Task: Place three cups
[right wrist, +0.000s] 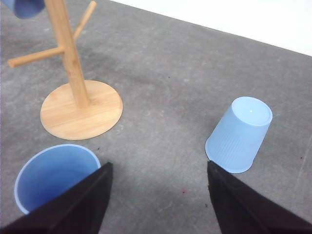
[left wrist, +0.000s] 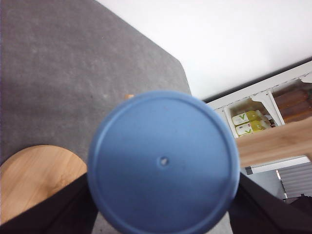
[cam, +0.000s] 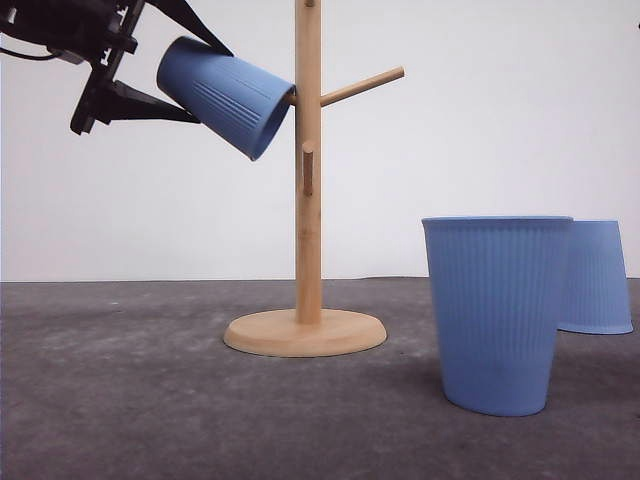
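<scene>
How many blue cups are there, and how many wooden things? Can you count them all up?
Blue cups: 3 (one held tilted in the left gripper at the stand, one upright mouth-up, one upside down)
Wooden peg stands: 1
Total: 4

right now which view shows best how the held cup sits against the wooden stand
The front view: the tilted cup in the left gripper has its mouth over a peg of the stand. The left wrist view shows its round base; the right wrist view catches just a corner of it.
</scene>
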`<state>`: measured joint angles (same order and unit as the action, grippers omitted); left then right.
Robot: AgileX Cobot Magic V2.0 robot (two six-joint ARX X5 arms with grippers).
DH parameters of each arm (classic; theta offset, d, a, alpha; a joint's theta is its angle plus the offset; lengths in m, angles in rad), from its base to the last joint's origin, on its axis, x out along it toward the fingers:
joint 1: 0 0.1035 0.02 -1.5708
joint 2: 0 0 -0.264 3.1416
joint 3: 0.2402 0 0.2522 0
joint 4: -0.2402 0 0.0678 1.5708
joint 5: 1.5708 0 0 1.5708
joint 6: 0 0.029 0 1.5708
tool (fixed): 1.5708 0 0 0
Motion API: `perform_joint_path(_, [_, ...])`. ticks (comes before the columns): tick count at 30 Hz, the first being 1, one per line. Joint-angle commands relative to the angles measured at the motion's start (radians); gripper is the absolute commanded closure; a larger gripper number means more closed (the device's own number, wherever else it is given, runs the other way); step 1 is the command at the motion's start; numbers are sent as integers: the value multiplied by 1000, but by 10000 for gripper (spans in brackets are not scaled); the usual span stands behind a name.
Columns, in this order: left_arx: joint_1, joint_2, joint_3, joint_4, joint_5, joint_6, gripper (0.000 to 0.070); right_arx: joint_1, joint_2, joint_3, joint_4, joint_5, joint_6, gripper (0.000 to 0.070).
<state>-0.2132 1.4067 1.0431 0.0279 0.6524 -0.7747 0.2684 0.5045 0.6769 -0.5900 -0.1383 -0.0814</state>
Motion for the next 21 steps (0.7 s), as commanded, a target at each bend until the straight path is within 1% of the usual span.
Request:
perform_joint_path(1, [-4, 16, 11, 16, -2, 2, 306, 4, 1, 15, 13, -3, 3, 309])
perform_joint_path(5, [-4, 17, 11, 15, -2, 2, 299, 4, 1, 15, 13, -3, 3, 308])
perform_joint_path(6, [-4, 17, 11, 15, -2, 2, 279, 4, 1, 15, 13, -3, 3, 308])
perform_joint_path(9, [-4, 17, 11, 14, 8, 3, 159, 4, 1, 15, 13, -3, 3, 308])
perform_joint_path(10, [-4, 17, 11, 14, 11, 3, 141, 4, 1, 15, 13, -3, 3, 308])
perform_joint_path(15, [-4, 17, 11, 15, 20, 2, 134, 4, 1, 15, 13, -4, 3, 308])
perform_joint_path(20, [-3, 17, 11, 14, 30, 2, 59, 4, 1, 15, 13, -4, 3, 308])
perform_joint_path(21, [-3, 17, 11, 14, 31, 2, 55, 4, 1, 15, 13, -4, 3, 308])
